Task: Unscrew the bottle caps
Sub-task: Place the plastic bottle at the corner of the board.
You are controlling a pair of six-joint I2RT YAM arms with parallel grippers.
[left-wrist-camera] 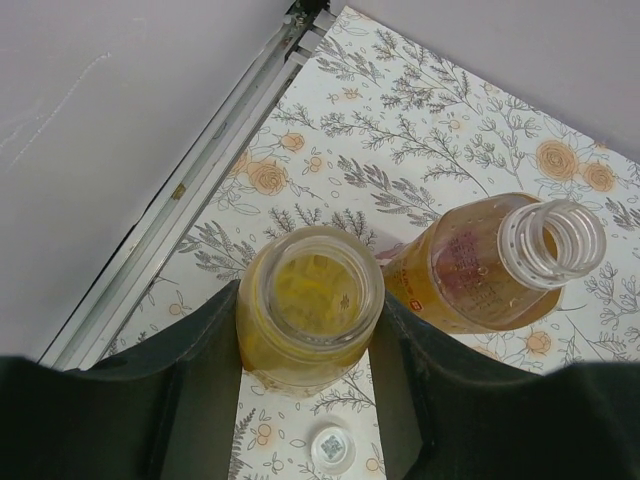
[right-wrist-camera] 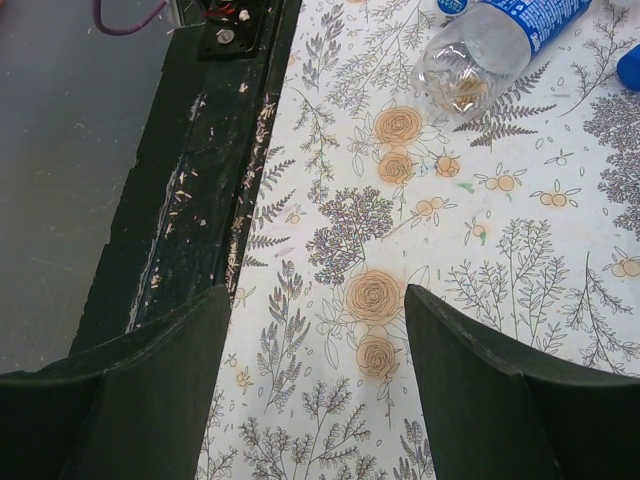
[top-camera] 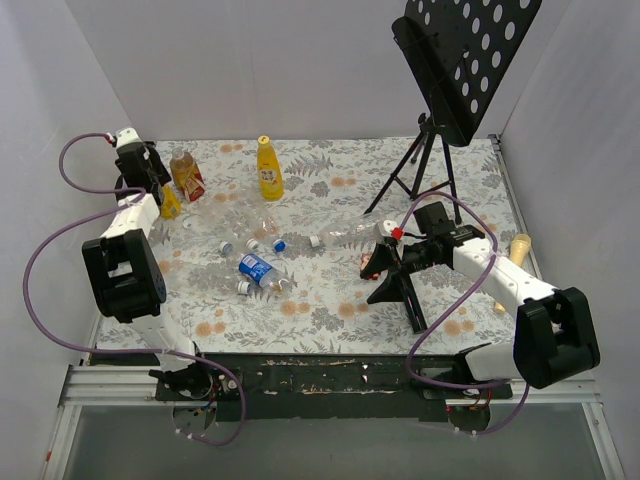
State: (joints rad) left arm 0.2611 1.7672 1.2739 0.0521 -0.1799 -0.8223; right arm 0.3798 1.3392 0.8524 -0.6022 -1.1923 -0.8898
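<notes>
My left gripper (left-wrist-camera: 312, 310) is shut on an upright yellow juice bottle (left-wrist-camera: 308, 305) whose mouth is open, with no cap on it. In the top view this bottle (top-camera: 171, 207) stands at the far left under the left gripper (top-camera: 163, 192). Beside it the brown red-labelled bottle (left-wrist-camera: 470, 275) also shows a bare threaded neck. A white cap (left-wrist-camera: 332, 447) lies on the cloth below the jaws. A second yellow bottle (top-camera: 269, 170) stands capped at the back. My right gripper (right-wrist-camera: 315, 300) hangs open over the flowered cloth, holding nothing; a blue-labelled bottle (right-wrist-camera: 500, 35) lies beyond it.
Clear bottles (top-camera: 250, 215) with white and blue caps (top-camera: 279, 244) lie mid-table. A black music stand (top-camera: 465, 50) on a tripod rises at the back right. The table's dark front rail (right-wrist-camera: 190, 180) runs left of the right gripper.
</notes>
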